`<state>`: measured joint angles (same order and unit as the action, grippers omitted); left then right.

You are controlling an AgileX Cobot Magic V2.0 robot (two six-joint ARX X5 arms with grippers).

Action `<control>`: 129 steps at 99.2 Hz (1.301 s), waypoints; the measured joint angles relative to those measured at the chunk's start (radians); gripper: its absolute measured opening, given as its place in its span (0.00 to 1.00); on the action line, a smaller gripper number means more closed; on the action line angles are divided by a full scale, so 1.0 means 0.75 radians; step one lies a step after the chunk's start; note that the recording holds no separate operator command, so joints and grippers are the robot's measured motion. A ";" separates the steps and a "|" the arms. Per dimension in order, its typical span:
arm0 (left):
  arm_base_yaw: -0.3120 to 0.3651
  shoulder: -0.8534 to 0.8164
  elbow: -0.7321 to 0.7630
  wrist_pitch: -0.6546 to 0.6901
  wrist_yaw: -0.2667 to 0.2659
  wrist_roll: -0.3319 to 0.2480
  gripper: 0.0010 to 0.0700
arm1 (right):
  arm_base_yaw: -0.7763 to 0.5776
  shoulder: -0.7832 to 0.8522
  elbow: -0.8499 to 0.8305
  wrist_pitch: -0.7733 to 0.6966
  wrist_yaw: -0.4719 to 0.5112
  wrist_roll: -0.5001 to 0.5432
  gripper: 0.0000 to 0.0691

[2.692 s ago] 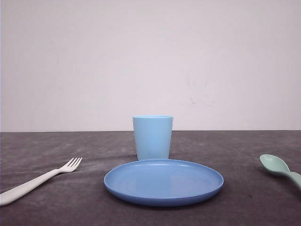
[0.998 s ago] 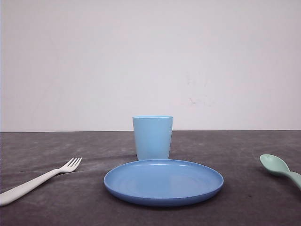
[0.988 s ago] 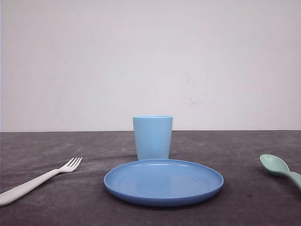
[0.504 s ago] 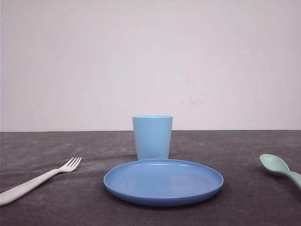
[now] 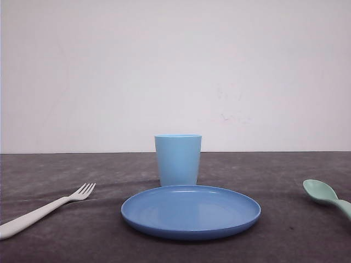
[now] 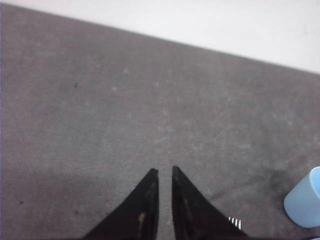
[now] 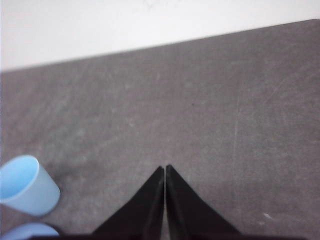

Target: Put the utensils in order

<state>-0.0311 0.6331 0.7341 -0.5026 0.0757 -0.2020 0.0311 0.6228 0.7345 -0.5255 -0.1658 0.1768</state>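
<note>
So: cup (image 5: 177,160) upright | plate (image 5: 191,211) bare | fork (image 5: 44,210) L, spoon (image 5: 327,196) R

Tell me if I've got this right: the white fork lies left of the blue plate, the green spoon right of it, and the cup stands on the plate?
Not quite. In the front view the cup stands on the table behind the plate, not on it. The fork does lie left, the spoon right.
</note>
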 joint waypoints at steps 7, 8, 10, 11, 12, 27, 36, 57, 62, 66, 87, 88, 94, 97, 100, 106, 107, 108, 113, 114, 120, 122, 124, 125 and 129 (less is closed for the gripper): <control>-0.001 0.037 0.000 -0.017 0.016 0.001 0.07 | 0.013 0.033 0.001 -0.017 -0.025 -0.019 0.06; -0.002 0.042 0.000 -0.019 0.018 0.001 0.08 | 0.014 0.038 0.001 -0.020 -0.028 -0.021 0.08; -0.002 0.050 0.000 -0.022 0.024 0.001 0.12 | 0.018 0.046 0.001 -0.024 -0.033 -0.022 0.13; -0.002 0.053 0.000 -0.023 0.027 0.001 0.14 | 0.020 0.050 0.001 -0.025 -0.035 -0.023 0.16; -0.002 0.057 0.000 -0.024 0.030 0.001 0.16 | 0.021 0.054 0.001 -0.028 -0.037 -0.024 0.18; -0.010 0.096 0.000 -0.034 0.047 -0.001 0.43 | 0.032 0.093 0.001 -0.044 -0.057 -0.031 0.40; -0.040 0.122 0.000 -0.034 0.048 -0.015 0.48 | 0.036 0.107 0.001 -0.043 -0.058 -0.032 0.42; -0.188 0.264 0.000 -0.034 0.063 -0.092 0.49 | 0.051 0.160 0.001 -0.043 -0.058 -0.032 0.43; -0.237 0.313 0.000 -0.034 0.063 -0.110 0.49 | 0.055 0.170 0.001 -0.044 -0.058 -0.032 0.43; -0.276 0.355 0.000 -0.034 0.060 -0.125 0.49 | 0.058 0.179 0.001 -0.045 -0.058 -0.032 0.43; -0.478 0.588 0.000 -0.030 -0.058 -0.184 0.49 | 0.064 0.231 0.001 -0.050 -0.058 -0.032 0.43; -0.487 0.598 0.000 -0.028 -0.063 -0.186 0.49 | 0.064 0.233 0.001 -0.050 -0.058 -0.032 0.43; -0.533 0.658 0.000 -0.008 -0.073 -0.197 0.49 | 0.064 0.247 0.001 -0.057 -0.058 -0.032 0.43; -0.553 0.685 0.000 0.008 -0.081 -0.206 0.49 | 0.064 0.254 0.001 -0.058 -0.057 -0.032 0.43; -0.574 0.712 0.000 0.023 -0.093 -0.214 0.49 | 0.064 0.258 0.001 -0.058 -0.057 -0.032 0.43; -0.613 0.761 0.000 0.049 -0.113 -0.226 0.49 | 0.064 0.264 0.001 -0.058 -0.057 -0.032 0.43; -0.619 0.769 0.000 0.052 -0.118 -0.227 0.49 | 0.064 0.264 0.001 -0.058 -0.057 -0.032 0.43; -0.629 0.780 0.000 0.057 -0.127 -0.232 0.49 | 0.064 0.266 0.001 -0.058 -0.057 -0.032 0.43; -0.657 0.818 0.000 0.078 -0.149 -0.242 0.49 | 0.064 0.266 0.001 -0.059 -0.057 -0.032 0.43; -0.663 0.826 0.000 0.083 -0.154 -0.243 0.49 | 0.064 0.266 0.001 -0.059 -0.057 -0.032 0.43; -0.692 0.869 0.000 0.113 -0.181 -0.250 0.49 | 0.064 0.266 0.001 -0.059 -0.057 -0.032 0.43; -0.701 0.883 0.000 0.121 -0.188 -0.251 0.49 | 0.064 0.266 0.001 -0.059 -0.057 -0.032 0.43; -0.709 0.896 0.000 0.127 -0.198 -0.253 0.49 | 0.064 0.266 0.001 -0.059 -0.057 -0.032 0.43; -0.713 0.903 0.000 0.129 -0.201 -0.254 0.49 | 0.064 0.266 0.001 -0.059 -0.057 -0.032 0.43; -0.724 0.930 0.000 0.142 -0.209 -0.257 0.49 | 0.064 0.266 0.001 -0.059 -0.058 -0.032 0.43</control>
<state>-0.5743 1.3304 0.7341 -0.3962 -0.0811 -0.3946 0.0788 0.8219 0.7353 -0.5697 -0.2092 0.1532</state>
